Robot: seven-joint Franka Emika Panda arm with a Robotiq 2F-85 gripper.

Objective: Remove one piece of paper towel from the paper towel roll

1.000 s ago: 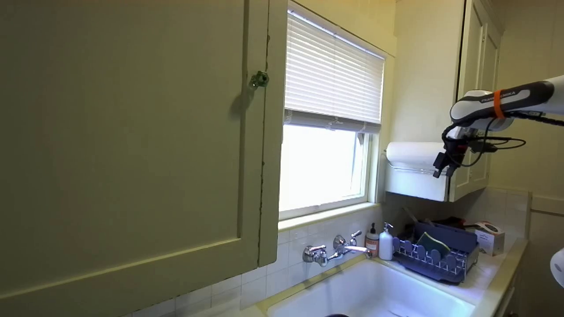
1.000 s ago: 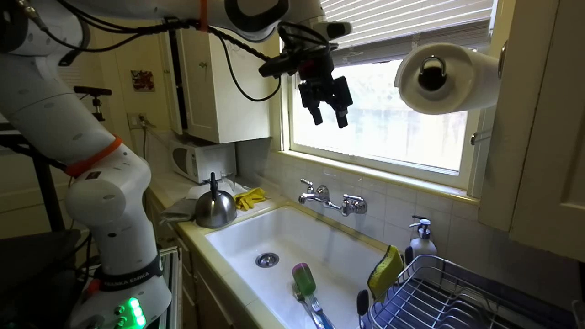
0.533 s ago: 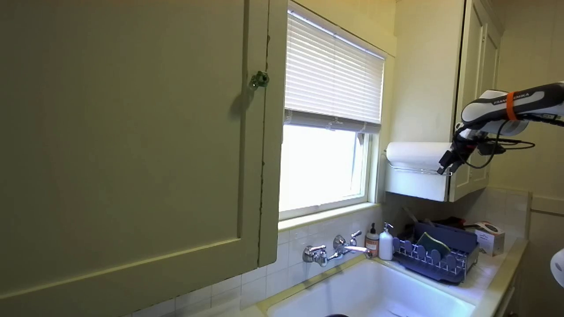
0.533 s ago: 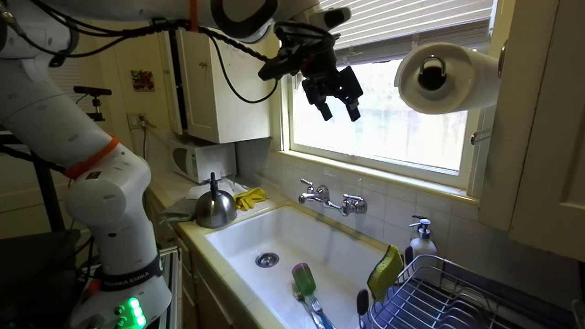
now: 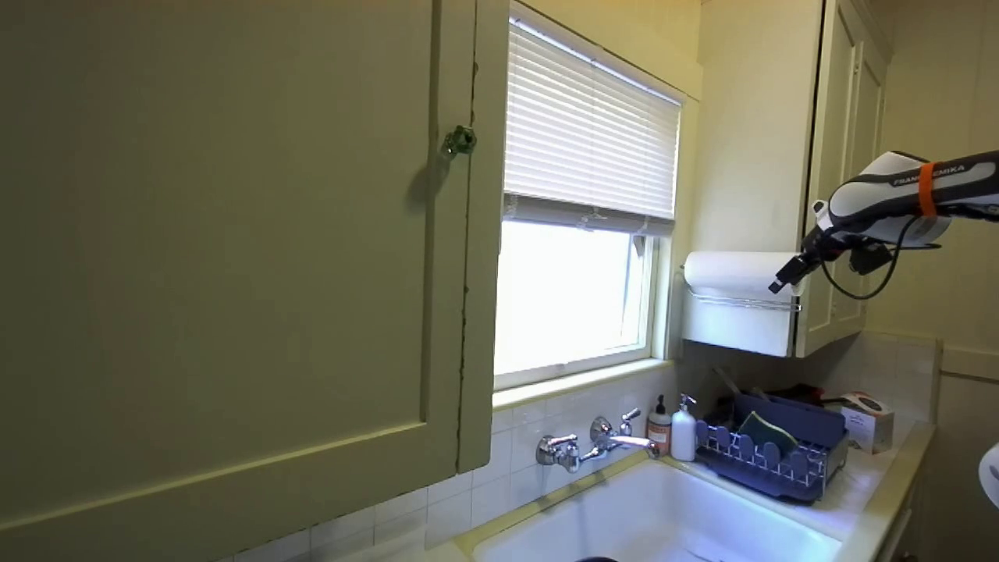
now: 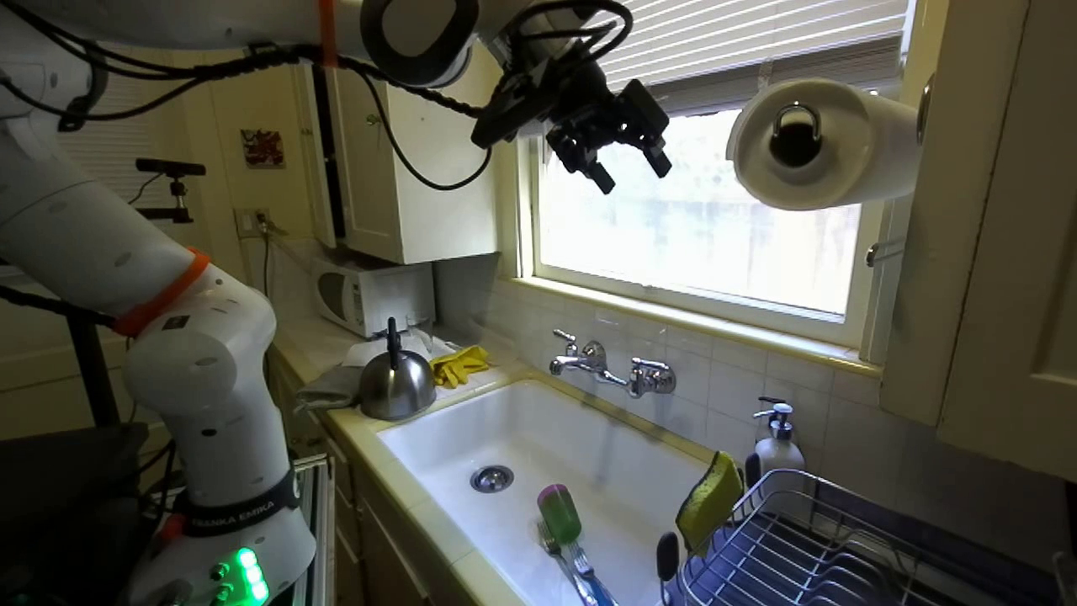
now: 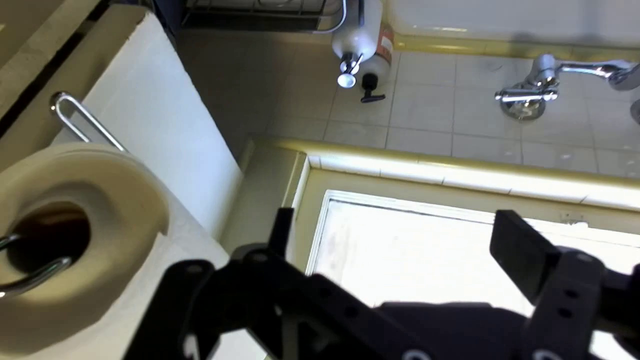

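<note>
At eight o'clock of my wrist view is the paper towel roll (image 7: pixel 125 230), on its metal holder (image 7: pixel 37 279), its outer sheet (image 7: pixel 185 235) lying around it. At five o'clock my fingers (image 7: pixel 522 257) stand apart, the window (image 7: pixel 400 250) visible between them; at two o'clock is the faucet (image 7: pixel 545 75).

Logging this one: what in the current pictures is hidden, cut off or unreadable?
Paper towel roll: in the wrist view, cut off by the left edge and partly covered by the tool.
Blue-handled fork: in an exterior view, handle end cut off by the bottom edge.
Window: in an exterior view, glare hides what's beyond.
Orange-labelled bottle: in an exterior view, label too small to read.
</note>
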